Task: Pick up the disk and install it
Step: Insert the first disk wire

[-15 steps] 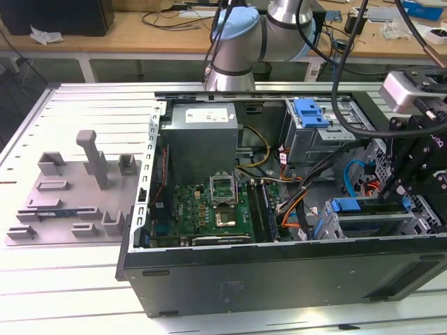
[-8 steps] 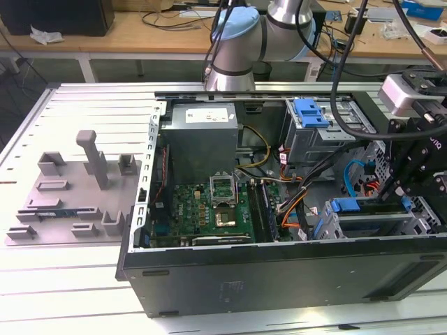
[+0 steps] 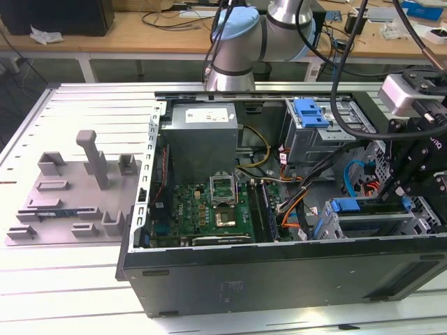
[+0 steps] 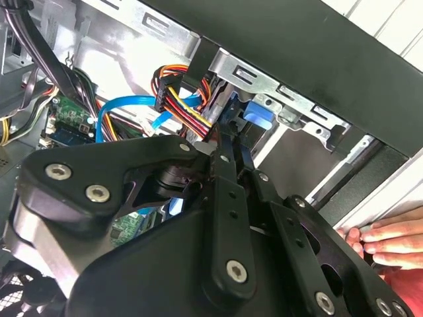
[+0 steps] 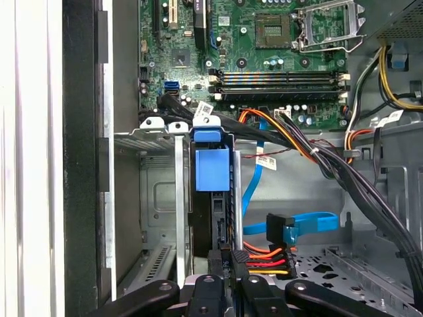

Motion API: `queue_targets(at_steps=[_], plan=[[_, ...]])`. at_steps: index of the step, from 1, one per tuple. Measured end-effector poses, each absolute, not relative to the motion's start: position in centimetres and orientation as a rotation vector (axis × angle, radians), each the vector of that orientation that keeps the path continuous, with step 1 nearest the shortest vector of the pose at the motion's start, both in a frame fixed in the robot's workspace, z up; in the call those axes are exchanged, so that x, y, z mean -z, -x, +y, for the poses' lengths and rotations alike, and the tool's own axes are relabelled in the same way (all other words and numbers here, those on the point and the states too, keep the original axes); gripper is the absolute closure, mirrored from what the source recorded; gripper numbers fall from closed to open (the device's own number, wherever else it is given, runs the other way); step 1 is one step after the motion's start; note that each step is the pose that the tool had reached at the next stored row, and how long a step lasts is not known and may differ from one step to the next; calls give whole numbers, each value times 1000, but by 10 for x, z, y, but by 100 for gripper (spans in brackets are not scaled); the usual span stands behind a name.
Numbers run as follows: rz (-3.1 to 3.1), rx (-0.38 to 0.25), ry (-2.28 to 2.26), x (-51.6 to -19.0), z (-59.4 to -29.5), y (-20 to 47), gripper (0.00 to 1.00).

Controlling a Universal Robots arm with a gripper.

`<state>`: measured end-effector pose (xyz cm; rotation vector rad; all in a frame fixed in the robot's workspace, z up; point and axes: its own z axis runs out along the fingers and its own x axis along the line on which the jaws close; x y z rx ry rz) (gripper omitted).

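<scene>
The disk (image 5: 213, 198) stands on edge in the drive cage (image 5: 158, 198) at the front corner of the open computer case, its blue plastic frame end (image 5: 212, 169) toward the motherboard. My gripper (image 5: 229, 256) is shut on the disk's near end, one finger on each flat side. In the second wrist view the fingers (image 4: 227, 173) run close together up to the blue end of the disk (image 4: 258, 113) in the metal cage (image 4: 277, 92). In the exterior view the gripper (image 3: 401, 192) hangs over the case's right end, above the disk's blue frame (image 3: 345, 206).
Orange, black and blue cables (image 5: 291, 231) lie right beside the disk. A second blue ribbed tab (image 3: 311, 112) sits on the upper drive cage. A person's hand (image 4: 390, 239) rests by the case's edge. The motherboard (image 3: 209, 209) and a grey fixture plate (image 3: 70, 195) lie toward the exterior view's left.
</scene>
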<state>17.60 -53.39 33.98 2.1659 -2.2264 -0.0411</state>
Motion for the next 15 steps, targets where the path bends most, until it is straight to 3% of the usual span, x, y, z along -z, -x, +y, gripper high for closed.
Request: queue_targets(at_steps=[15], plan=[[-2227, 42, -2166, -335, -534, -176, 82]])
